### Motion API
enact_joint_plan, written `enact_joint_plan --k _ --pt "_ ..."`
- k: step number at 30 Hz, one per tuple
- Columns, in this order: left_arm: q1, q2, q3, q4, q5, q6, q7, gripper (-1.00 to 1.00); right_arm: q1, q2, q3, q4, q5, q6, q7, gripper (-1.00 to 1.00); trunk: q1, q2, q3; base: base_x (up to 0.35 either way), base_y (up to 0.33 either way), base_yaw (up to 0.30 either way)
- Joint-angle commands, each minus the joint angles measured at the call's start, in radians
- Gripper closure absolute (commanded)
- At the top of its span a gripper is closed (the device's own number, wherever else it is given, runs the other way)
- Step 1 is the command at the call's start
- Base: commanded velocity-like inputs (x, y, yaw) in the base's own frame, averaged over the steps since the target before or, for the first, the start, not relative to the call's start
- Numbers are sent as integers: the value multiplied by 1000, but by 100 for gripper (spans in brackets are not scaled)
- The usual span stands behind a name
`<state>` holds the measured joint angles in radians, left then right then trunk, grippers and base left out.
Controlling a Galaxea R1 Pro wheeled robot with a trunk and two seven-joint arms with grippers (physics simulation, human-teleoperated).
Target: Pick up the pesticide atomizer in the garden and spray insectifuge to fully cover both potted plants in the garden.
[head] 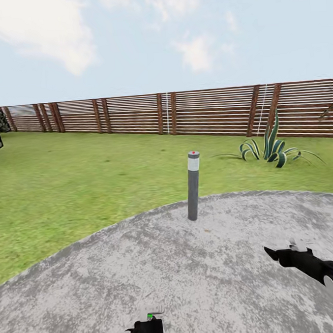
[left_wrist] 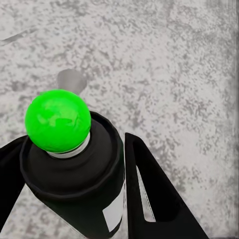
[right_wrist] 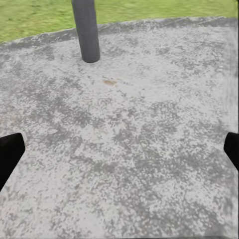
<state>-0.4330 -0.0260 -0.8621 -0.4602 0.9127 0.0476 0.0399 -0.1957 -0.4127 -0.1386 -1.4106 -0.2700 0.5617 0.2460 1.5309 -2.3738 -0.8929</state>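
The pesticide atomizer [left_wrist: 74, 169] sits between the jaws of the left gripper [head: 142, 330], low over the near part of the round paved circle [head: 203, 282]; in the left wrist view its dark body with a pale label patch is flanked on both sides by the black fingers [left_wrist: 149, 189], and a bright green ball caps its top, so the jaws are clenched on it. The right gripper [head: 290, 255] hangs over the circle's right side with its jaws released, both tips wide apart in the right wrist view and nothing between them. Ahead, a grey bollard lamp [head: 193, 187] stands at the circle's far edge, lawn [head: 88, 181] runs to a slatted wooden fence [head: 183, 111], and a striped spiky plant [head: 271, 150] grows near the fence to the right. The main risk, as I judge it, is mistaking that tall-leaved plant for a target: no little grey pot is visible there. Driving straight on could also clip the lamp with the base or an arm. A bump might shift the bottle in the grip, leaving the nozzle pointing wrongly, so the spray would miss the leaves.
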Motion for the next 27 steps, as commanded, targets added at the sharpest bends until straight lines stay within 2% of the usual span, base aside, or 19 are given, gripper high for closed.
enact_joint_plan --k 1,4,9,10,12,27 --pt "0 0 0 0 0 0 0 100 3 0 0 0 0 -5 1 -100 0 0 0 0 0 -294" --pt "0 0 0 0 0 0 0 100 4 6 2 -2 0 -12 2 -100 0 0 0 0 0 -293" --pt "0 0 0 0 0 0 0 100 4 -1 -3 -2 0 -10 3 -100 0 0 0 16 9 -294" --pt "0 0 0 0 0 0 0 100 5 -3 -22 -2 0 -9 3 -100 0 0 0 238 182 -293" --pt "0 0 0 0 -1 0 0 100 4 -3 -28 -2 0 -9 3 -100 0 0 0 267 158 -293" --pt "2 -1 0 0 -2 0 0 100 5 -3 -30 -4 0 -8 3 -100 0 0 0 301 95 -293"
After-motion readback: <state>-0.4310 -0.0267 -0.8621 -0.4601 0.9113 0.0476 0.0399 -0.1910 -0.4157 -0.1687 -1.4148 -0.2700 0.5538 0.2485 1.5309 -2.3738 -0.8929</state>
